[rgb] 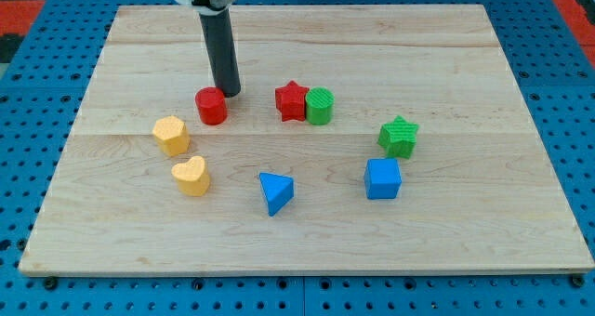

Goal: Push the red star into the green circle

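Nearest the bottom of the frame: blue triangle at lower centre, yellow heart to its left, blue cube at lower right. One step up: yellow hexagon-ish block at left, green star at right, just above the blue cube. All sit on the wooden board.

Mid-frame: red star in the centre, its right side touching the green circle, or as near touching as I can tell. Judged from that, the task looks about done; at most a short nudge is left.

Left of that pair: red cylinder, with my tip just beside its upper right edge. Tip is apart from the red star, on the star's left. The tool is a bare rod with nothing to open or close, and it holds nothing.

Handling, as a guess: the star looks small, light, rigid and not fragile, and should slide easily on smooth wood. Its points can make it spin if hit off-centre. No grasp is possible, so contact belongs on its left face, centred, pushing toward frame right. The circle is light too and may scoot away.
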Robot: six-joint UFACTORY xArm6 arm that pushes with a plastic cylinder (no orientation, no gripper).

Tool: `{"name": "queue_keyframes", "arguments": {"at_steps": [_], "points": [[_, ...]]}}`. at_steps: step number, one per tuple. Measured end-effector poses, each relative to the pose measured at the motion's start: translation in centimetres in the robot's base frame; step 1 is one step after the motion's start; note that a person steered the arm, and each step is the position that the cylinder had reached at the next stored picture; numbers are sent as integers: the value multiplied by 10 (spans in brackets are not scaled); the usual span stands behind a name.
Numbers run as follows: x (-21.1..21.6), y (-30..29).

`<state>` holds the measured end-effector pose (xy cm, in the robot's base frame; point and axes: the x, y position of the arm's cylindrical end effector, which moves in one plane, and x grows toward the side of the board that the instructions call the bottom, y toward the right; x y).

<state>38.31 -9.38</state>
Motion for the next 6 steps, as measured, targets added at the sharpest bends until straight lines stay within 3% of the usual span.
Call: {"name": "queue_keyframes", "arguments": {"at_steps": [1, 3, 6], "points": [[8, 15], [22, 106], [60, 129]]}}
